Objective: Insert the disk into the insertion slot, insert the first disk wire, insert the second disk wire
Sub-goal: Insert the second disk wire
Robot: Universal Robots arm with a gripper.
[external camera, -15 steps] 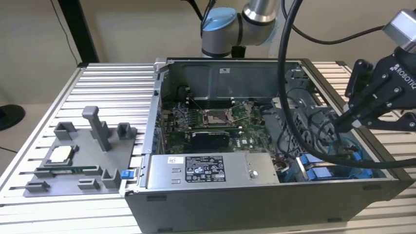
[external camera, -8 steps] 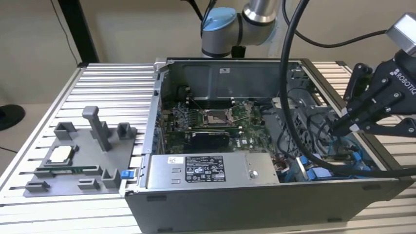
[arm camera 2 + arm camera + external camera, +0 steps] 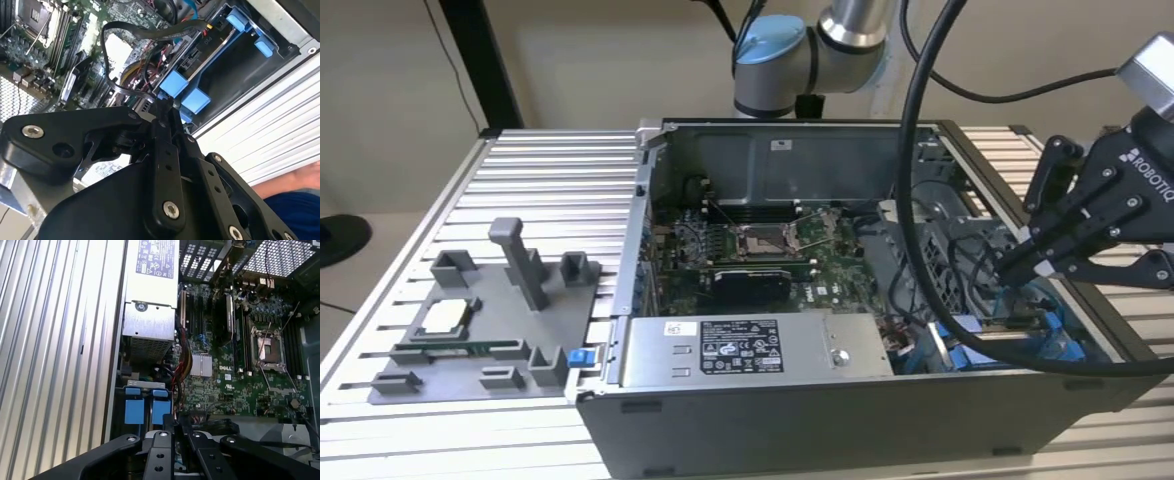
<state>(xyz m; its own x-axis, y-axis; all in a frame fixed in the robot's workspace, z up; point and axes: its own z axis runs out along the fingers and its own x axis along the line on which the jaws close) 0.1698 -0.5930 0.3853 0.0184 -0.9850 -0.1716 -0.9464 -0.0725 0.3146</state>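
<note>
My gripper [image 3: 1007, 268] hangs over the open computer case at the exterior view's right. Its fingers [image 3: 161, 125] are shut on the end of a thin black disk wire [image 3: 112, 82], which loops back over the motherboard. Just beyond the fingertips is the insertion slot [image 3: 240, 22] with bright blue rails, seen in the exterior view as blue plastic [image 3: 1014, 345] at the case's near right corner. The disk [image 3: 235, 65] lies in the slot as a dark flat face framed by its blue carrier. In the first wrist view, two blue tabs [image 3: 135, 410] sit next to my gripper [image 3: 175, 422].
A grey labelled power-supply box [image 3: 747, 350] lies along the case's front wall. The motherboard [image 3: 761, 250] lies behind it. A grey fixture plate [image 3: 480, 320] with upright posts stands on the ribbed table at the exterior view's left. A person's blue sleeve [image 3: 295, 215] shows beside the case.
</note>
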